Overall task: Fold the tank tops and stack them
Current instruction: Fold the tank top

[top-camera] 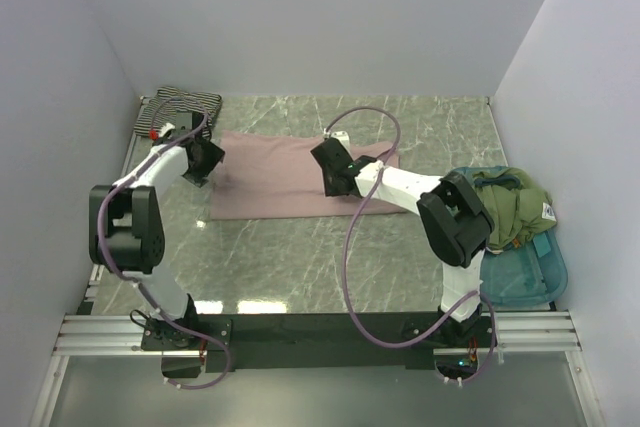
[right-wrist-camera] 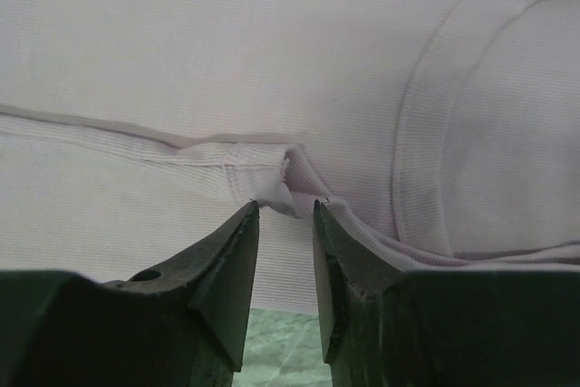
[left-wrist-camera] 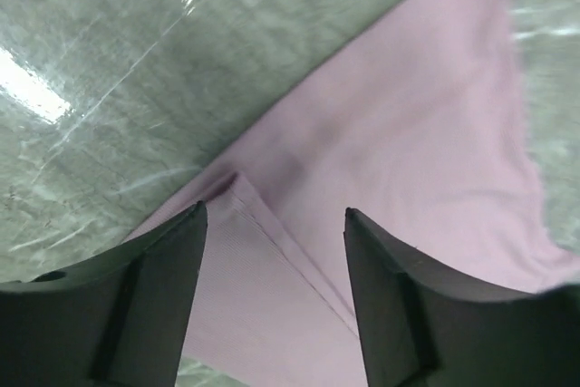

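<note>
Your overhead view is lit softly and evenly from above. The glossy grey-green marbled desk [top-camera: 300,257] carries burnt-out white glare near its front edge, and the white-and-black robot arms [top-camera: 400,187] throw short, soft shadows. It stays sharp throughout, though the plain pale walls [top-camera: 300,17] lean outward toward the corners.

In your left wrist view, glare burns out the desk at nine and eleven o'clock. The flat dusty mauve-pink fabric top [left-wrist-camera: 408,178] is smeared with blur, and the black jaws sit dark at six o'clock.

Your right wrist view is dim. The cloth is a dull greyish mauve yet crisp enough to show ribbing, and the jaws are in shadow.
</note>
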### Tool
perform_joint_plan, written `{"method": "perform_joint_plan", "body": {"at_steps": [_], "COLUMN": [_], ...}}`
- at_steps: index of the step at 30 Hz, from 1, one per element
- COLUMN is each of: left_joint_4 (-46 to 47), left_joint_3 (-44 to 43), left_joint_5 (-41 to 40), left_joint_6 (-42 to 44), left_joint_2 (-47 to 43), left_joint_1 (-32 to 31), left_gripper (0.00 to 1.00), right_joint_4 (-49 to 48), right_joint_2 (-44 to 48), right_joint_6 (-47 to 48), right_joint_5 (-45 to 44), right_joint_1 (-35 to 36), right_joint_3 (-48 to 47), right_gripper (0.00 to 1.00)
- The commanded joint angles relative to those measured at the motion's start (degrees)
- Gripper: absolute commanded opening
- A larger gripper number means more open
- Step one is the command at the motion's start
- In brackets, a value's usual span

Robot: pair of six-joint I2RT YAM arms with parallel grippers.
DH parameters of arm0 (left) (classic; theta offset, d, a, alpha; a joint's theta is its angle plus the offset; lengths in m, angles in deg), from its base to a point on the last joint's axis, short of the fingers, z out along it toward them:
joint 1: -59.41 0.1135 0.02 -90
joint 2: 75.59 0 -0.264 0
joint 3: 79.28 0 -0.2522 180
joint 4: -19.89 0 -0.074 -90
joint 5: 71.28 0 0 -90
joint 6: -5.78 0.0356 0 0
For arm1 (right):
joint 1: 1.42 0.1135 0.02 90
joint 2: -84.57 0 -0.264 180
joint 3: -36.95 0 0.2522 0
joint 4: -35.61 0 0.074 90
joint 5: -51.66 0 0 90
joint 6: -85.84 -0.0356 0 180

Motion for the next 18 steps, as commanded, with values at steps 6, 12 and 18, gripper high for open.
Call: {"method": "perform_joint_plan", "body": {"at_steps": [6, 12, 18], "left_joint_4": [-3.26, 1.13, 6.58], "left_joint_3": [1.69, 9.89, 6.11], "left_joint_5": [-3.19, 2.96, 8.15], "left_joint_6": [2.95, 2.33, 4.53], "left_joint_2": [-12.40, -15.75, -10.57], "left_joint_1": [0.26, 0.26, 0.26], "left_gripper": [0.71, 0.60, 0.56], "right_joint_4": [0.03, -0.77, -0.67], "right_joint_2": [11.09, 8.73, 1.96], "right_joint_6": [-3.98, -3.98, -3.80], "right_joint_5": [-4.07, 3.66, 10.25], "right_joint_1": [-1.47, -1.47, -3.49], "right_joint_3": [1.82, -0.09, -4.32], "right_gripper": [0.41, 0.39, 0.37]}}
